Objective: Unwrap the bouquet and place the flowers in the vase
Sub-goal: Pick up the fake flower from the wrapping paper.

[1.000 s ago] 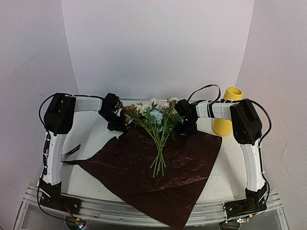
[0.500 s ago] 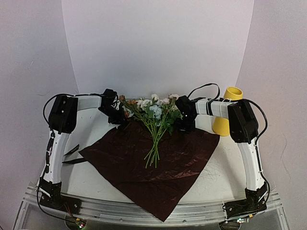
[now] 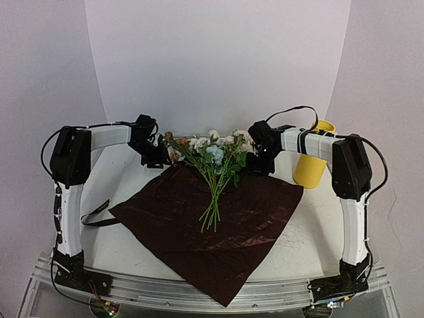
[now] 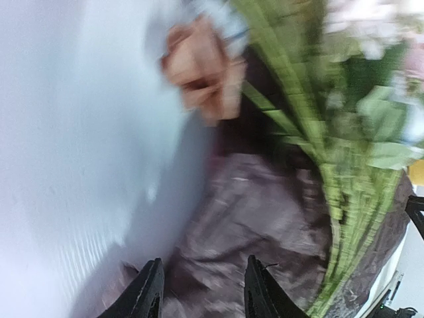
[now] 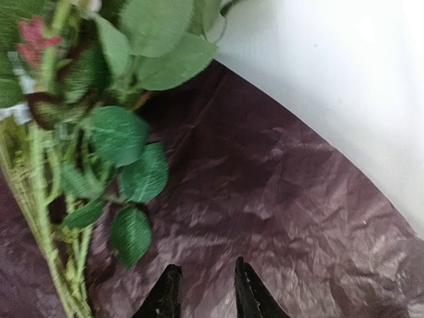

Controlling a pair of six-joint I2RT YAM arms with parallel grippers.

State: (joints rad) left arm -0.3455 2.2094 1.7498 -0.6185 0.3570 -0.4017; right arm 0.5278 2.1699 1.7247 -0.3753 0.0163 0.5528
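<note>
**Flowers: Position and Pincer State**

Flowers (image 3: 213, 159) lie loose on the wrap (image 3: 225, 245). The blooms sit directly between the two pincers. The stems run in a tight bunch from there toward the arm bases and fan slightly at the cut ends.

The wrap is a dark red crinkled sheet, spread open on the table (image 3: 126, 248). Its far edge passes under both pincers.

1. Left pincer (image 3: 156, 159): positioned just left of the blooms, low over the far-left edge of the wrap. In the wrist view, which is blurred, the fingers (image 4: 150, 295) stand apart with nothing between them. Wrap shows below the gap. A peach bloom lies ahead of the fingers, and the stems lie ahead and to the right.

2. Right pincer (image 3: 258, 162): positioned just right of the blooms, low over the wrap. Its fingers (image 5: 248, 295) stand apart by a narrow gap with nothing between them. Wrap shows below the gap, and green leaves lie ahead and to the left.

Vase (image 3: 310, 171): located on the outer side of the right pincer, apart from the flowers, and partly hidden behind the right arm. Its mouth shows above the arm.

Ribbon (image 3: 96, 211): black, lying on the table outboard of the left pincer and nearer the bases, beside the left corner of the wrap.
</note>
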